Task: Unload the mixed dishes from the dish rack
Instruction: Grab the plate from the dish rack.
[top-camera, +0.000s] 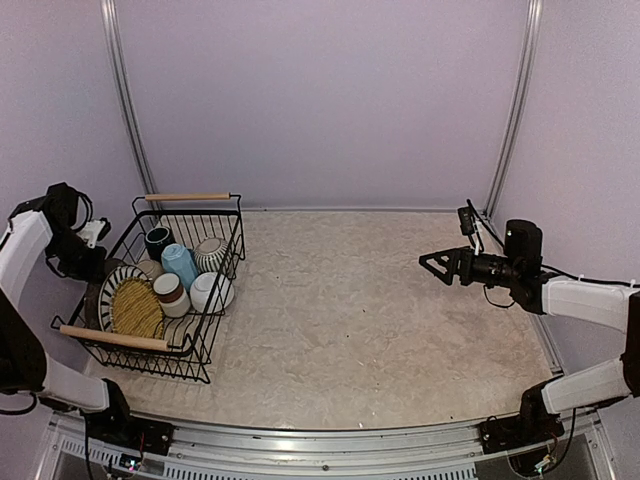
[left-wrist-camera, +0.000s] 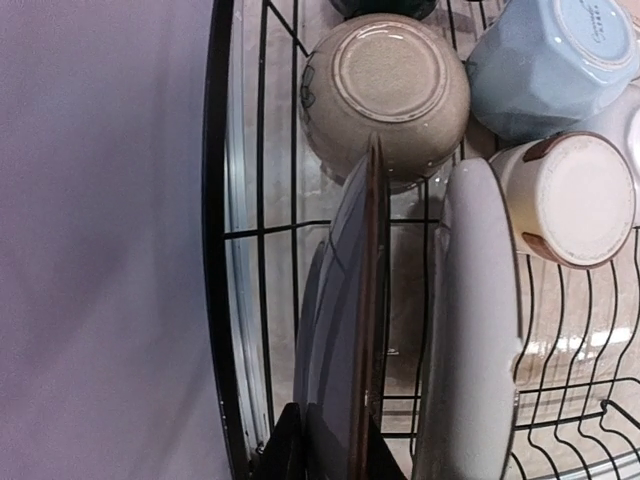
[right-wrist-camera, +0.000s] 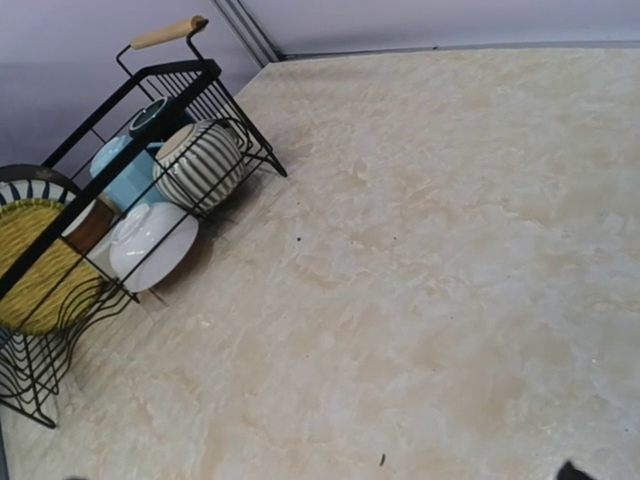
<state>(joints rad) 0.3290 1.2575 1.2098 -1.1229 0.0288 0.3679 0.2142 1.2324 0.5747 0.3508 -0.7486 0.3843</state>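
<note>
The dish rack, a black wire basket with wooden handles, stands at the left. It holds a striped plate, yellow woven mat, light blue mug, black mug, grey-striped pot, white bowl, brown-white cup and beige bowl. My left gripper is at the rack's left side. Its fingers sit on both faces of an upright dark brown-rimmed plate, next to a pale plate. My right gripper hangs open and empty, far right of the rack.
The rack's left wire wall runs close beside my left fingers, with the purple side wall just beyond. In the right wrist view the rack sits far left on the marbled tabletop. A purple back wall bounds the table.
</note>
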